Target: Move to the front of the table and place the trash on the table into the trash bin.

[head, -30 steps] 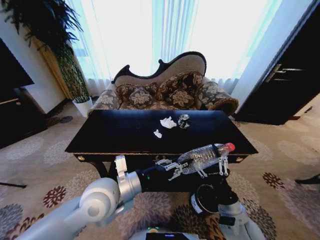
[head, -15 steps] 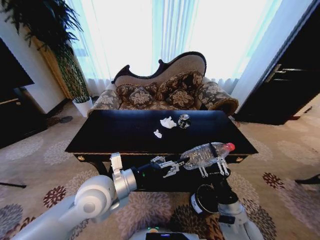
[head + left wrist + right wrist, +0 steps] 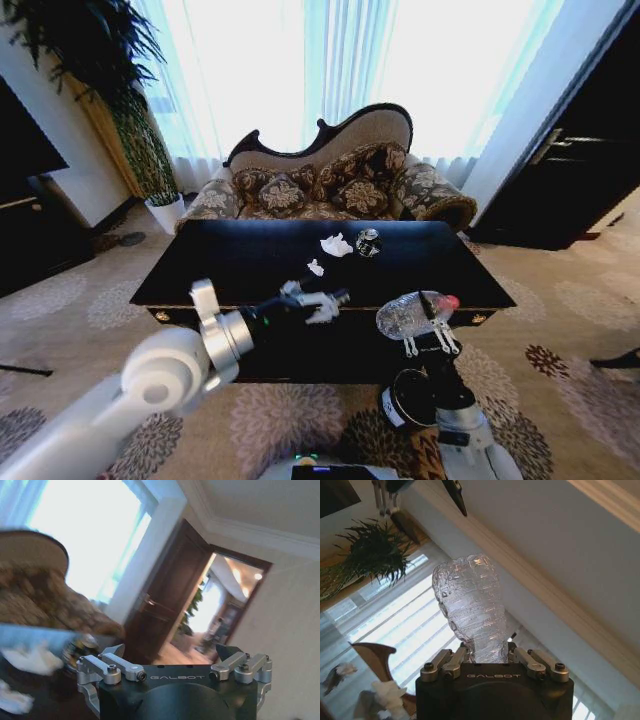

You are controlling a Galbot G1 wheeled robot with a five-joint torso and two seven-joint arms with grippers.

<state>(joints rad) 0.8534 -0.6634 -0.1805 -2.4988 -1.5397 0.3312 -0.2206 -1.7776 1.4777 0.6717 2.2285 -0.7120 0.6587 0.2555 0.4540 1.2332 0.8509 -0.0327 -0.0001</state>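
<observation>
Counter (image 3: pixel 250 262): the big glossy black one right in front of me, with the sofa (image 3: pixel 330 180) behind it; I am already at its front edge.

Bin (image 3: pixel 408 398): small, black and round, on the carpet close to my base, below my right arm and in front of the counter.

My left gripper (image 3: pixel 322 300): reaching out high over the near part of the counter, fingers spread wide with nothing between them, a little short of the small tissue.

My right gripper (image 3: pixel 428 338): clamped on the bottle and holding it up off the counter's front edge, above the bin and a little toward the counter.

Bottle (image 3: pixel 410 314): clear, crumpled, red cap end pointing away to my right; my wrist camera shows the fingers pinching the narrow part with the wider body sticking out beyond them.

Larger tissue (image 3: pixel 336 245): a white wad near the middle of the far half of the counter, just beside the cup.

Cup (image 3: pixel 368 241): small, dark and round; whether it stands upright I can't quite tell.

Small tissue (image 3: pixel 315 267): a white scrap nearer to me than the other two.

Doing it well: bring the bottle squarely over the bin's mouth before letting go, low enough that it drops inside and doesn't bounce off the rim. For my left arm, close on the small tissue from above without dragging it.
</observation>
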